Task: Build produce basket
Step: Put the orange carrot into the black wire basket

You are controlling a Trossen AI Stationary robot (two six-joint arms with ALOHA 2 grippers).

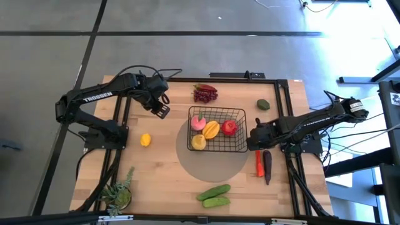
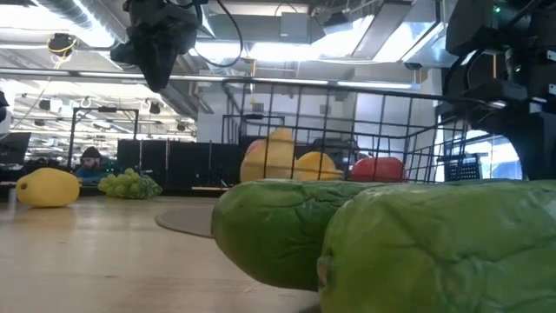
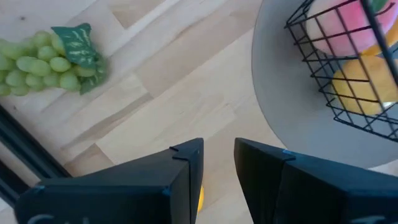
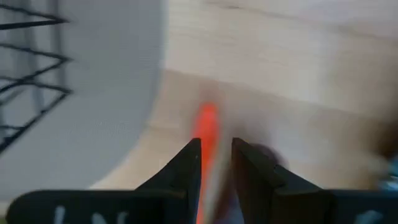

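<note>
Beside the wire-mesh basket (image 1: 217, 129), both arms' jaws stand narrowly parted and empty, the right's above a tapered orange carrot (image 4: 206, 134).

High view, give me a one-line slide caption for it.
Wire basket holding peach, star fruit, apple and another yellow fruit; lemon, grapes, carrot, eggplant and cucumbers remain on the table.

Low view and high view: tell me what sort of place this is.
Probably a robotics lab or workshop: a wooden worktable with framed rails on a bare concrete floor, exposed ceiling ducts and strip lights, and desks with monitors behind.
</note>
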